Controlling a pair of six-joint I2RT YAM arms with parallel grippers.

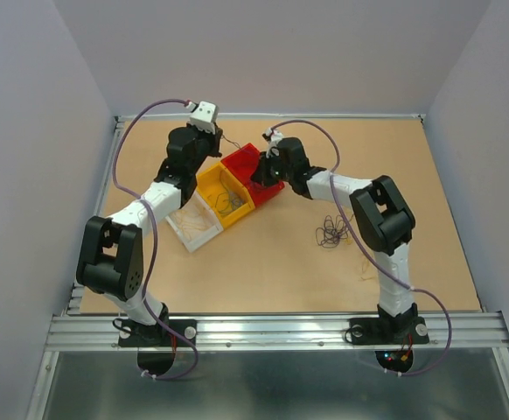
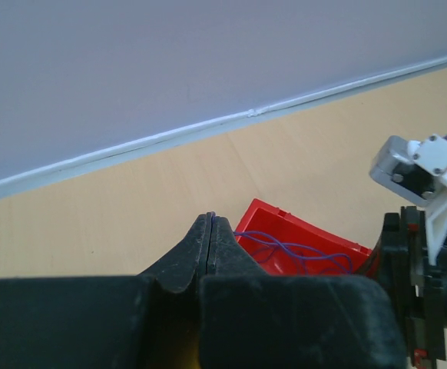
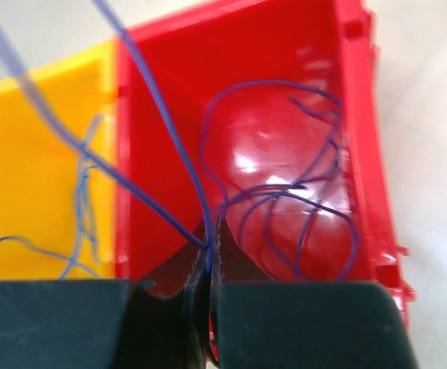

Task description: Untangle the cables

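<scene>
My right gripper point(image 3: 211, 247) is shut on a thin purple cable point(image 3: 167, 131) just above the red bin point(image 3: 359, 115). From its jaws two purple strands rise toward the upper left, and more purple loops point(image 3: 316, 207) lie in the bin. My left gripper point(image 2: 212, 217) is shut, with a hair of purple cable showing at its very tip. It hangs raised behind the bins point(image 1: 218, 133), and the right gripper point(image 1: 260, 173) sits over the red bin point(image 1: 247, 159). A dark cable clump point(image 1: 331, 233) lies on the table by the right arm.
A yellow bin point(image 1: 224, 194) holding pale thin wires point(image 3: 81, 200) stands beside the red one. A clear bin point(image 1: 191, 226) comes after it, nearer the left arm. The back wall edge point(image 2: 208, 123) runs close behind the left gripper. The right arm's wrist camera point(image 2: 423, 165) shows at the right.
</scene>
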